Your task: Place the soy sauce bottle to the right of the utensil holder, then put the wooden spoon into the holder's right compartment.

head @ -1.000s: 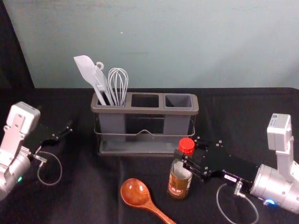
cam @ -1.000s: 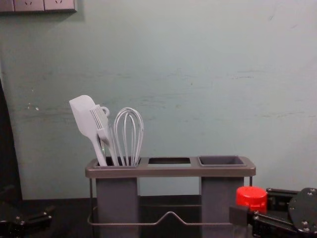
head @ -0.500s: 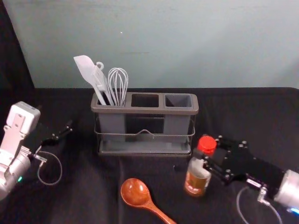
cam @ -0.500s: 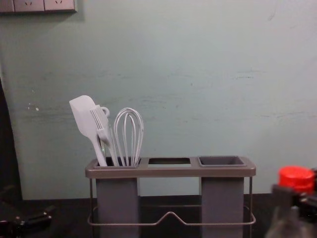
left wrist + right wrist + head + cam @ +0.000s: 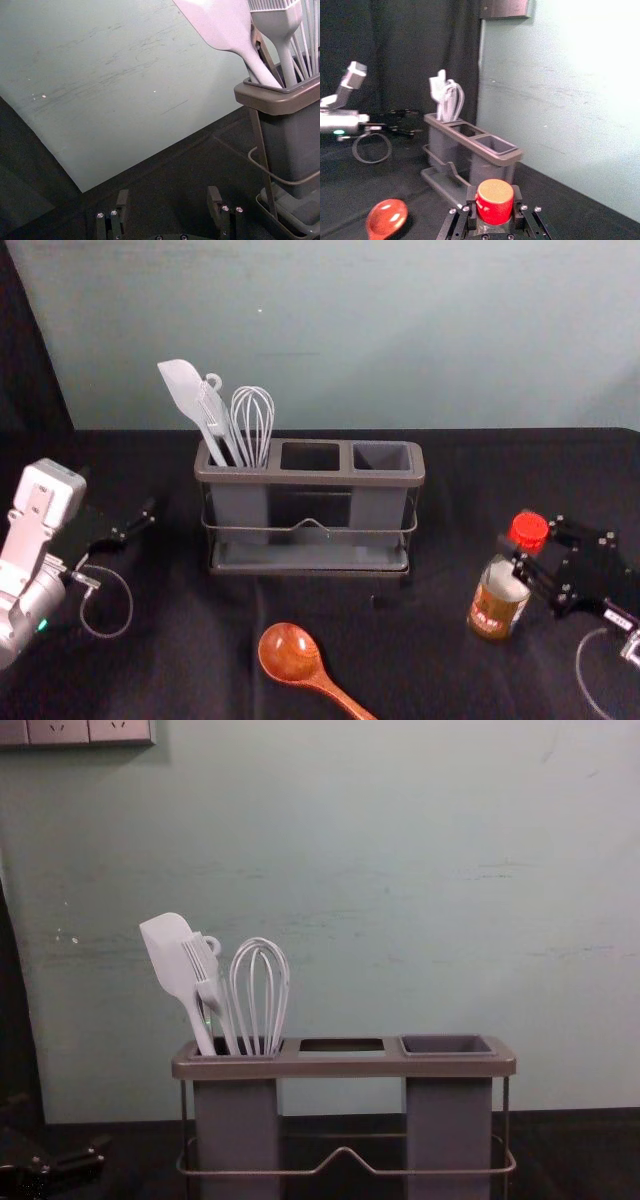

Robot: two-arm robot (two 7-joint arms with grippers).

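My right gripper (image 5: 522, 557) is shut around the neck of the soy sauce bottle (image 5: 497, 602), to the right of and nearer than the utensil holder (image 5: 310, 478). In the right wrist view the red cap (image 5: 495, 201) sits between the fingers of my right gripper (image 5: 494, 207). The bottle leans slightly; whether it touches the table I cannot tell. The wooden spoon (image 5: 290, 652) lies in front of the holder, bowl toward it. The holder's right compartment (image 5: 446, 1045) has nothing in it. My left gripper (image 5: 148, 520) is parked at the left, open in its wrist view (image 5: 169, 207).
A white spatula (image 5: 184, 393), a brush and a whisk (image 5: 252, 420) stand in the holder's left compartment. Behind the black-covered table (image 5: 180, 640) rises a pale wall. A small dark object (image 5: 377, 601) lies between the holder and the bottle.
My right gripper has carried the bottle rightward, away from the front of the holder and out of the chest view. The left arm, holder and spoon have stayed put.
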